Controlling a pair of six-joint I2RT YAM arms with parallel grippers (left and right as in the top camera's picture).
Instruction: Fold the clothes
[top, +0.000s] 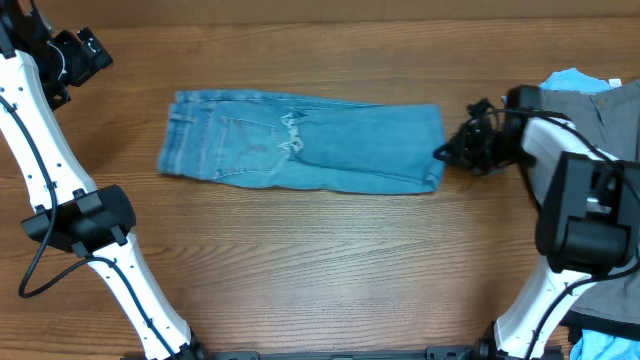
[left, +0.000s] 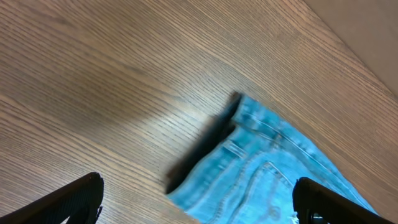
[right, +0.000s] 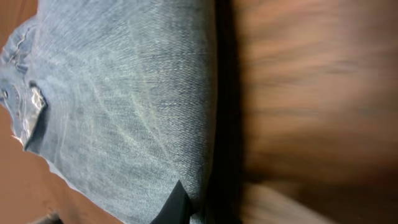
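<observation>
The light-blue jeans lie folded lengthwise across the middle of the table, waist and back pockets at the left. My right gripper is at the jeans' right-hand fold edge. In the right wrist view one dark fingertip rests on the denim at that edge, and the gripper looks shut on it. My left gripper is raised at the far left, wide open and empty. Its two fingers frame the jeans' waist corner from above. Grey trousers and a bright-blue garment lie at the far right.
The wooden table runs bare in front of the jeans. The two arm bases stand at the front left and front right. The right arm partly covers the grey trousers.
</observation>
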